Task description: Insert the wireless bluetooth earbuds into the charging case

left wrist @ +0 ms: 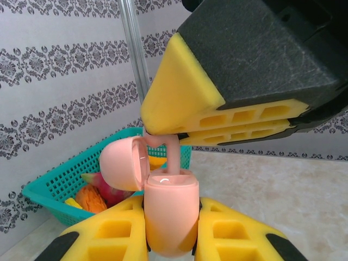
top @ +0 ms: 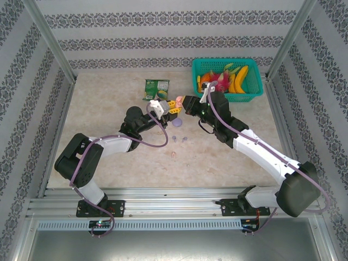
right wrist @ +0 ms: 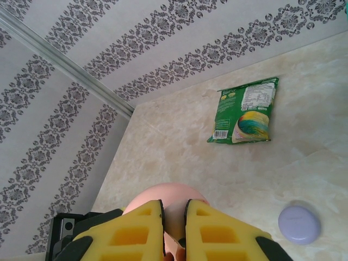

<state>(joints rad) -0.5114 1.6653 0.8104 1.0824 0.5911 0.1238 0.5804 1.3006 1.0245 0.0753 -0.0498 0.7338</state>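
I hold the open pink case [left wrist: 168, 212] in the left jaws; the right jaws pinch a pink earbud [left wrist: 171, 155] at its mouth. The basket [left wrist: 49, 190] holds fruit [left wrist: 89, 198]; the right wrist adds a lilac case [right wrist: 298, 223].

Beige marbled tabletop [top: 103, 109]. Lilac case [top: 177, 123] lies mid-table. Green snack packet [top: 156, 89] beyond it, slightly left. Teal basket [top: 254, 95] beyond it, well right. Tiny earbuds [top: 175, 139] scattered just nearer than it.
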